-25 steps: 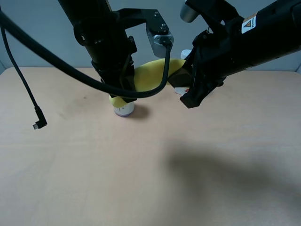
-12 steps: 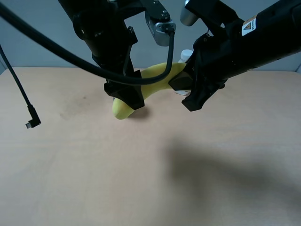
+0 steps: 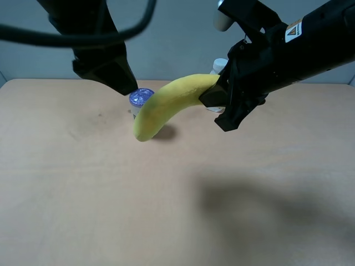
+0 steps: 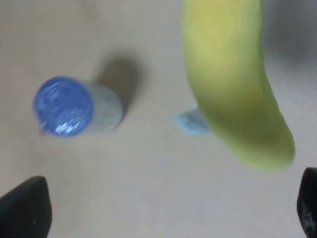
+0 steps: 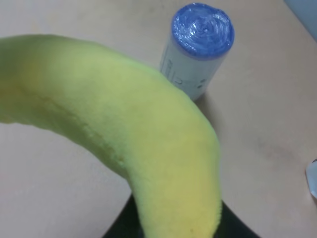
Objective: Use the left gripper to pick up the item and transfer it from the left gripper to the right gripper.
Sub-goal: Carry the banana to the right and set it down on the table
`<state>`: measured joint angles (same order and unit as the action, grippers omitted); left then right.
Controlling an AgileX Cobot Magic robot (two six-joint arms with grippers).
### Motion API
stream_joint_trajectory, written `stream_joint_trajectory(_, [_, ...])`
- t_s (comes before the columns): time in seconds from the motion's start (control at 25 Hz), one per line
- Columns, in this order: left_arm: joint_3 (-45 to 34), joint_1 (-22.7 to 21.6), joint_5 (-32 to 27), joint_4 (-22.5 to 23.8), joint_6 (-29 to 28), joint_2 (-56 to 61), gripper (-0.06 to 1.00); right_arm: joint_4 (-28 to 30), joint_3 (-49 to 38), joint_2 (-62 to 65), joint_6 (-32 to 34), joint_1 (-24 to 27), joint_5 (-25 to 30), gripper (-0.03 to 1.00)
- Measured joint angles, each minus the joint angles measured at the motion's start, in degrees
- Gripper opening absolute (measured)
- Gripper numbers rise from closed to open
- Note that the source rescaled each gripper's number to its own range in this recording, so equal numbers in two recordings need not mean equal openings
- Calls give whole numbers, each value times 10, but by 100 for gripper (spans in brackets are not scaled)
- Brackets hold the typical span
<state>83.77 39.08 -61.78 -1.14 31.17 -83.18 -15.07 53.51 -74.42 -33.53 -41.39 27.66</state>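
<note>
The yellow plush banana (image 3: 166,102) hangs above the table, its free end pointing down to the left. My right gripper (image 3: 218,100) is shut on its upper end. The right wrist view shows the banana (image 5: 129,134) running out from between the dark fingers. My left gripper (image 3: 119,83) is up and to the left of the banana, apart from it. In the left wrist view its fingertips (image 4: 25,210) stand wide apart at the picture's corners, with the banana (image 4: 228,89) free beyond them. The stem tip is hidden.
A purple-lidded white can (image 3: 140,100) stands on the tan table (image 3: 166,210) just behind the banana's lower end, also in the left wrist view (image 4: 74,106) and right wrist view (image 5: 198,47). A white bottle (image 3: 219,65) is partly hidden behind the right arm.
My left gripper has let go of the banana and pulled up and to the left. The banana stays in the right gripper. The can is uncovered.
</note>
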Motion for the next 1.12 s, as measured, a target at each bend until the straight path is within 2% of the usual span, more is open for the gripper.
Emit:
stream_joint_trajectory(0.24, [0,0,-51,32,-77,96,99,0,0,0,0,0,0,1])
stream_joint_trajectory(0.52, [-13,0,-55,51,-168,187,98,0,0,0,0,0,2,1])
stream_joint_trajectory(0.68, [-79,0,-55,51,-195,247,98,0,0,0,0,0,2,1])
stream_joint_trajectory(1.12, [-349,0,-53,49,-242,458,98,0,0,0,0,0,3,1])
